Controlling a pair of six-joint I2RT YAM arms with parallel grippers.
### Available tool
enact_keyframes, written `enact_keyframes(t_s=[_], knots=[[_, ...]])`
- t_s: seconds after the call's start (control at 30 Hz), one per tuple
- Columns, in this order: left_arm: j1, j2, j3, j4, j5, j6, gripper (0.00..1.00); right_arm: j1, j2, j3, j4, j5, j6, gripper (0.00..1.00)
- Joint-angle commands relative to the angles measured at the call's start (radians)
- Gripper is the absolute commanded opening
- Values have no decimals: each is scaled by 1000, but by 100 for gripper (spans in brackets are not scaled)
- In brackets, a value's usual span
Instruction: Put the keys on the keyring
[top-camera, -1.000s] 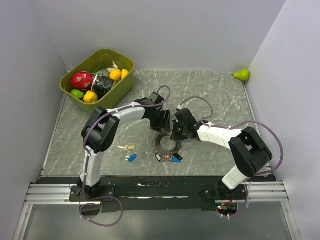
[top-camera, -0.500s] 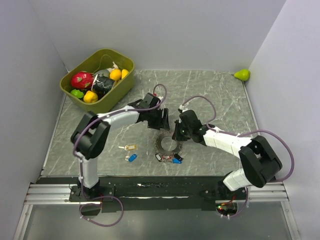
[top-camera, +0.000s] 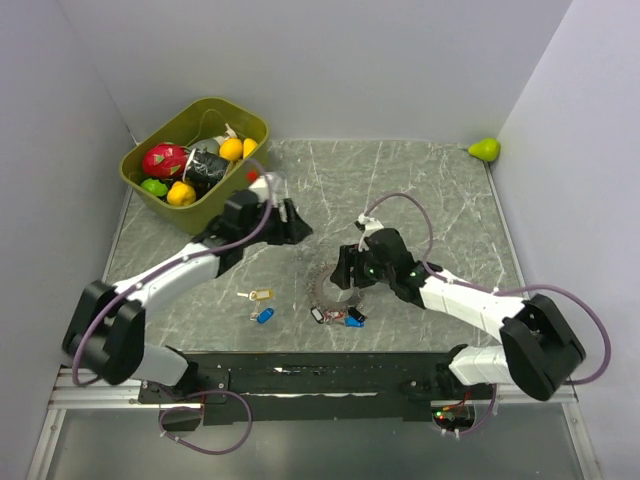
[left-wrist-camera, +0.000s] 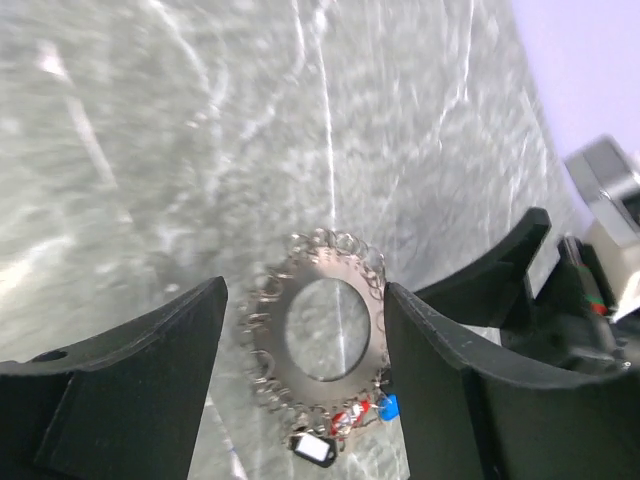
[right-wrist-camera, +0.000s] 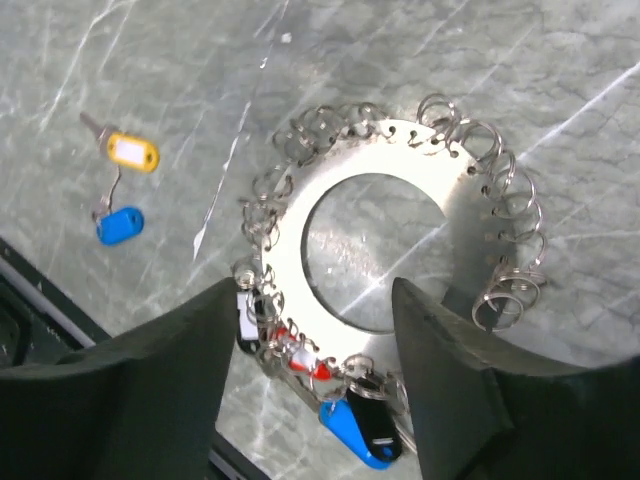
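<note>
Overhead: flat silvery metal keyring (top-camera: 333, 291) lies near the grey marbled worktop's (top-camera: 430, 190) front edge, right gripper (top-camera: 343, 278) over it, left gripper (top-camera: 298, 233) apart. Left wrist: claw wide, empty. Right wrist: claw wide, empty; yellow-tagged key (right-wrist-camera: 132, 152) and blue-tagged key (right-wrist-camera: 120, 225) loose beside it

Top cam's fixed high behind the arm bases (top-camera: 170, 382), looking down on the whole tabletop (top-camera: 420, 190). Both wrist cams sit way closer, pointing down from either side, all three catching the keyring (right-wrist-camera: 290, 255).

Open tabletop (top-camera: 420, 190) behind keyring (right-wrist-camera: 395, 150); basket (top-camera: 215, 205) far-left
</note>
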Motion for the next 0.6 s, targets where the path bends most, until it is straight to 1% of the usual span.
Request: enact_keyframes(t_s=[0.0, 0.07, 0.1, 0.17, 0.23, 0.37, 0.5, 0.53, 0.57], knots=[[104, -130, -129, 208, 110, -69, 70, 11, -96, -65, 144, -22, -30, 79], [124, -169, -163, 205, 103, -67, 71, 13, -131, -82, 161, -25, -35, 83], [132, -205, -189, 186, 89, -51, 71, 13, -139, -93, 166, -25, -41, 87], [138, -247, -218, 124, 19, -37, 71, 13, -163, -97, 158, -19, -52, 90], [147, -313, -237, 100, -20, -35, 73, 11, -188, -108, 146, -13, -61, 93], [150, -422, -284, 38, -63, -21, 75, 13, -229, -116, 117, 10, -80, 99], [150, -512, -292, -54, -123, 17, 78, 11, -267, -113, 88, 33, -109, 99], [150, -520, -283, -130, -188, 16, 80, 13, -281, -114, 88, 38, -107, 99], [150, -528, -272, -149, -206, -4, 83, 13, -289, -117, 88, 39, -106, 99]])
